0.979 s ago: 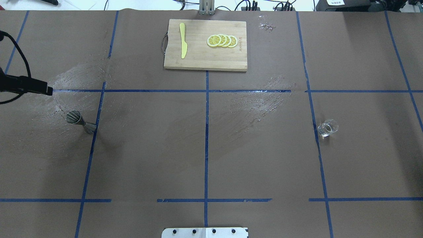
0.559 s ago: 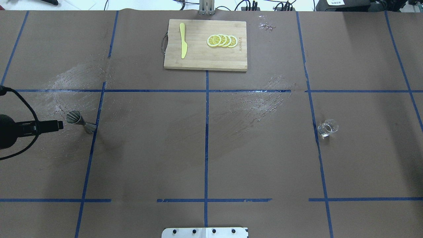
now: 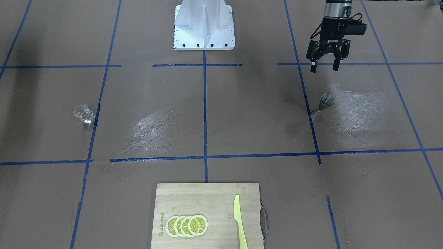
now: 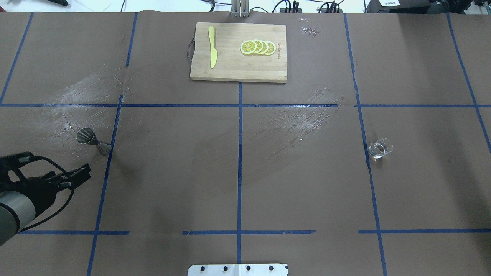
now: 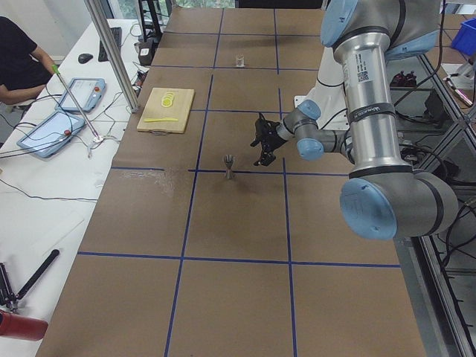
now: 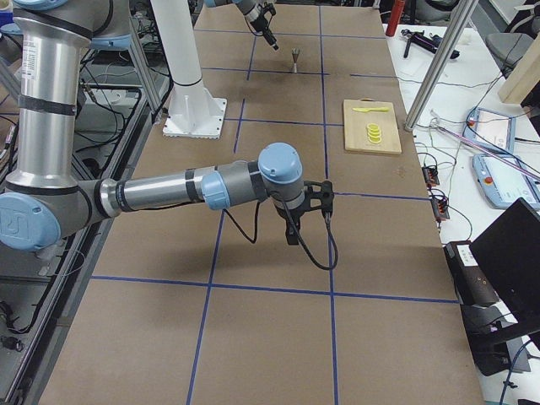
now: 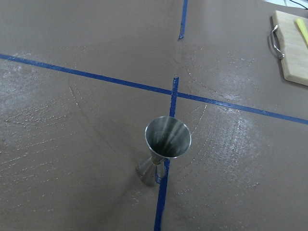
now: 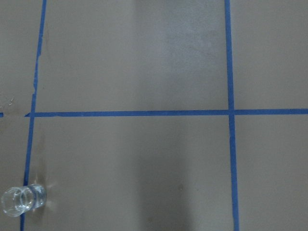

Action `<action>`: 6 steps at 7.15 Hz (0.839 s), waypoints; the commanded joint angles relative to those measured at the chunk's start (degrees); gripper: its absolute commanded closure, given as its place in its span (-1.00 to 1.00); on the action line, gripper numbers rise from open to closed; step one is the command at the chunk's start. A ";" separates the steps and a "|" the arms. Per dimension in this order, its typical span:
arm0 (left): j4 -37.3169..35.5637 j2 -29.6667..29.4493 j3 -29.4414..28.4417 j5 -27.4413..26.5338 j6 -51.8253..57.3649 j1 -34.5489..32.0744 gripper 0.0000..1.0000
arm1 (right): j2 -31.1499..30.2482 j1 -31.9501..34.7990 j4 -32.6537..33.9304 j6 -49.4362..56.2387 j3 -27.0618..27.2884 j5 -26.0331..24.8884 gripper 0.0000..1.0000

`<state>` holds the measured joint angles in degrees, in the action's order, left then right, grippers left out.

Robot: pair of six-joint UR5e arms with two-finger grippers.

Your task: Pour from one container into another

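A steel jigger (image 4: 92,141) stands upright on a blue tape line at the table's left, empty inside in the left wrist view (image 7: 163,154). My left gripper (image 3: 324,68) hangs open above the table on the robot's side of the jigger (image 3: 322,107), apart from it. A small clear glass (image 4: 379,148) stands at the table's right and shows at the lower left of the right wrist view (image 8: 23,199). My right gripper (image 6: 308,221) shows only in the exterior right view, above the table, and it is open.
At the far middle lies a wooden cutting board (image 4: 238,69) with lemon slices (image 4: 257,47) and a yellow knife (image 4: 212,46). Wet smears (image 4: 291,122) mark the brown paper near the jigger and mid-table. The robot's base plate (image 3: 204,24) sits at the near edge.
My left gripper has swung from the far side of the jigger, past its left, to the near side toward the robot. The jigger and glass have not moved.
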<state>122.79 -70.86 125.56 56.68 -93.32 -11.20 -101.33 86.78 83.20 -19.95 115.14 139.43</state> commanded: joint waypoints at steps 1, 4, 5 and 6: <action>-1.24 -6.18 -8.01 -11.37 -1.25 1.62 -1.00 | -3.87 -7.90 0.04 -16.27 11.04 -4.59 -1.00; -1.33 -10.70 -16.47 -21.67 -1.25 1.62 -0.99 | -6.24 -19.07 -0.31 -29.05 19.32 -13.80 -1.00; -1.33 -12.01 -18.32 -23.27 -1.25 1.53 -0.98 | -6.25 -23.62 -0.40 -33.53 20.38 -17.48 -1.00; -1.33 -14.11 -19.99 -24.24 -1.25 1.53 -0.93 | -6.33 -27.06 -1.19 -37.40 21.17 -20.04 -1.00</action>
<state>121.47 -82.85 107.72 34.09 -94.57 -9.64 -107.53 64.21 82.65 -52.49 135.07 122.83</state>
